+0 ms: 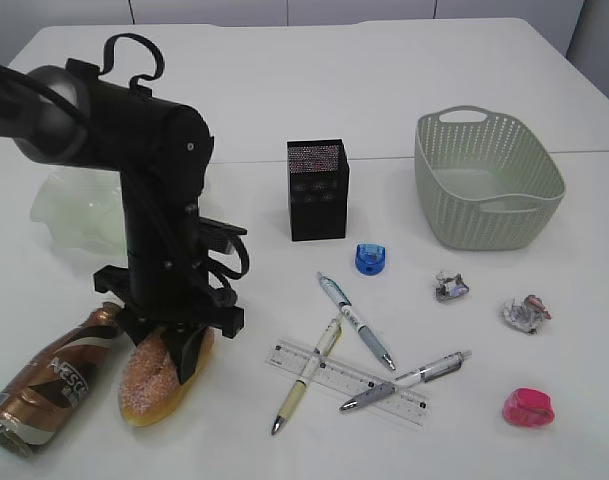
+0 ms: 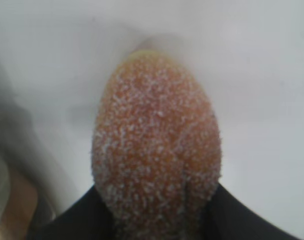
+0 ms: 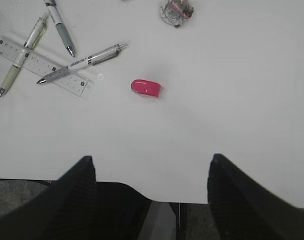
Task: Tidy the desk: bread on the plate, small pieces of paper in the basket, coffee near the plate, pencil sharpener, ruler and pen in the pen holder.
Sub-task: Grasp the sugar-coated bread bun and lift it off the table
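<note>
At the near left of the white desk point(image 1: 284, 90), with the black pen holder as landmark:

Left tool point(image 1: 176, 350): black fingers set on either side of the bread point(image 1: 156, 378), pinching its upper end; the wrist view shows the loaf point(image 2: 156, 150) filling the gap between the fingers.
Bread: oval, orange-brown, grainy sugar-like crust; lies on the desk, left of and nearer than the pen holder.
Right tool point(image 3: 152, 175): two dark ribbed fingers spread wide, nothing between them, above the desk's near edge.
Pen holder point(image 1: 317, 190): square, black, mesh-walled, upright, mid-desk.
Coffee point(image 1: 49, 385): brown metallic bottle, on its side, just left of the bread, far left of and nearer than the holder.
Plate point(image 1: 69, 210): pale green, translucent, wavy rim, left of the holder, partly behind the arm.
Basket point(image 1: 489, 180): pale green plastic, perforated walls, oval, right of the holder.
Blue pencil sharpener point(image 1: 370, 259): small, rounded, just right of and nearer than the holder.
Pink pencil sharpener point(image 1: 529, 407): glossy, rounded, far right of and nearer than the holder.
Ruler point(image 1: 349, 383): clear plastic, flat, nearer than the holder, under two of the pens.
Pens: one with cream barrel point(image 1: 306, 378), one silver point(image 1: 404, 380), both crossing the ruler, one grey-blue just beyond it.
Paper pieces: two crumpled balls point(image 1: 451, 287) point(image 1: 525, 313), right of the holder, nearer than the basket.
</note>
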Motion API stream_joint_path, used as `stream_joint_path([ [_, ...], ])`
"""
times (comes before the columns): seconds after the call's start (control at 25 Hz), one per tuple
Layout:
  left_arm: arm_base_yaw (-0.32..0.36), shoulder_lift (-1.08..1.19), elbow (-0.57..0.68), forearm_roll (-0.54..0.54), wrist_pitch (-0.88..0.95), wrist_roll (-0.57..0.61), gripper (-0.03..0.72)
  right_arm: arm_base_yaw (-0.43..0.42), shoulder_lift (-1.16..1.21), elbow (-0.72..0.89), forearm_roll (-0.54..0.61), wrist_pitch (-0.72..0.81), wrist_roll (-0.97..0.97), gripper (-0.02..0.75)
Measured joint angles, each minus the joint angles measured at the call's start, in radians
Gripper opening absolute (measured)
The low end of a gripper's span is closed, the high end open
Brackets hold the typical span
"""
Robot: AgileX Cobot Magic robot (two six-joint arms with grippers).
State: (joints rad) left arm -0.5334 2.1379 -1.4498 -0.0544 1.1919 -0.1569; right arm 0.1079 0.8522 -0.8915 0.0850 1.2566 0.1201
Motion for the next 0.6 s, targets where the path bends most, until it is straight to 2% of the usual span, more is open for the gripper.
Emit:
stream_joint_path([
  [0.24,0.0,-0.089,0.0,-0.008,0.001,-0.013,0.242,0.0,0.0,0.0,0.0,0.0,0.0,0.54],
  [0.6,0.0,-0.35,0.002,0.0,0.017,-0.116,0.242,0.0,0.0,0.0,-0.002,0.0,0.0,0.54],
])
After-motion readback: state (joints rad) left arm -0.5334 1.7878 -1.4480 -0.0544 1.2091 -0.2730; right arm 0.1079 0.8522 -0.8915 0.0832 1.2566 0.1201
